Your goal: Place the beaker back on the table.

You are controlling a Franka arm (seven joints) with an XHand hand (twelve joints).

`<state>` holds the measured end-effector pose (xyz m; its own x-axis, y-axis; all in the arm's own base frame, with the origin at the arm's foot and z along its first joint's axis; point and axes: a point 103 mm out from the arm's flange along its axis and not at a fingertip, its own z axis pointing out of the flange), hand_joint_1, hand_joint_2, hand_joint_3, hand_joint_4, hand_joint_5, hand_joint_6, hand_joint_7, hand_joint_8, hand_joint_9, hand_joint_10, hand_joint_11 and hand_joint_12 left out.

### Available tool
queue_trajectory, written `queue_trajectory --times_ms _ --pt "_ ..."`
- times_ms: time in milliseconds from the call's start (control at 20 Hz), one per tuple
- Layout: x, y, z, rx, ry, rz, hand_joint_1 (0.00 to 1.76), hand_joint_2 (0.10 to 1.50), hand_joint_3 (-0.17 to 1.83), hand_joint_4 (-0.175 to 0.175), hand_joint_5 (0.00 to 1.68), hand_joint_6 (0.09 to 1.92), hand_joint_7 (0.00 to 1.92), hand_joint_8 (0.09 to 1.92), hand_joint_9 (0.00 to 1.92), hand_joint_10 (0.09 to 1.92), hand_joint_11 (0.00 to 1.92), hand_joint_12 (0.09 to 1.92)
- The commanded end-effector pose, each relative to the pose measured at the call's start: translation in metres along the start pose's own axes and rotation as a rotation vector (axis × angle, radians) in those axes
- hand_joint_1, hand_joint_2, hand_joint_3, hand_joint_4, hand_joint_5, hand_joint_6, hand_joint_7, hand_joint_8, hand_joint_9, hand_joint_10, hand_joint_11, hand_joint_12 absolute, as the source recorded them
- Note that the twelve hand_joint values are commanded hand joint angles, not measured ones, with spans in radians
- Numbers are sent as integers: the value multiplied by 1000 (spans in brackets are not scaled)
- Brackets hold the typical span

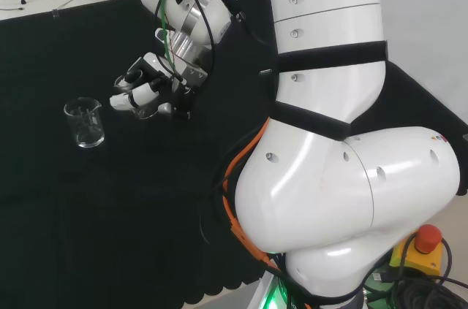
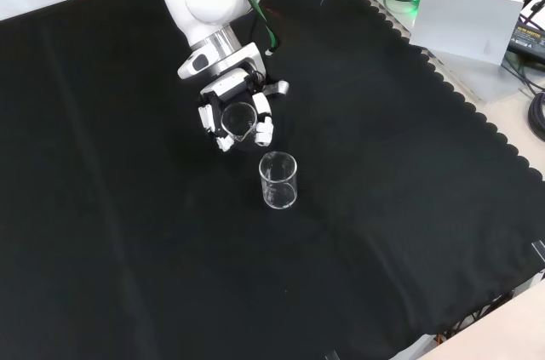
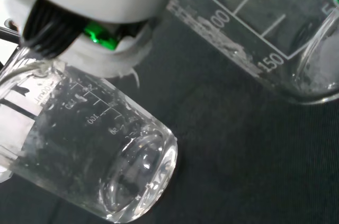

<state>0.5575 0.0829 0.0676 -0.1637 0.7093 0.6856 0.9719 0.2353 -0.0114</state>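
Just beside a second beaker (image 2: pixel 278 180), the robot hand (image 2: pixel 238 117) grips a beaker (image 2: pixel 238 120).

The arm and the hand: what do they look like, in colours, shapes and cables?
The arm has big, rounded, glossy white links with black bands at the joints. Orange, green and black cables run along it. The wrist is a silver metal cylinder. The hand is black, with white segments on its fingers.

Glossy white rounded arm links (image 1: pixel 344 177) with black bands, orange and green cables, black-and-white fingered hand (image 2: pixel 234 117).
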Motion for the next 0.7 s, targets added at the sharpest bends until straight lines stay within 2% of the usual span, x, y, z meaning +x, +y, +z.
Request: queue_trajectory --times_ms 50,150,400,700 --pt "-5 1 0 -11 7 7 1286 649 582 -175 1400 391 1628 87 1445 399 1284 781" --pt "-6 1 0 -30 15 10 1313 674 525 -175 1414 335 1592 87 1447 387 1283 778" --pt "-8 1 0 -59 39 2 1227 618 632 -175 1443 336 1705 87 1465 362 1296 775" --pt "-8 4 3 -57 69 -4 1223 610 646 -175 1443 343 1704 87 1465 353 1298 774"
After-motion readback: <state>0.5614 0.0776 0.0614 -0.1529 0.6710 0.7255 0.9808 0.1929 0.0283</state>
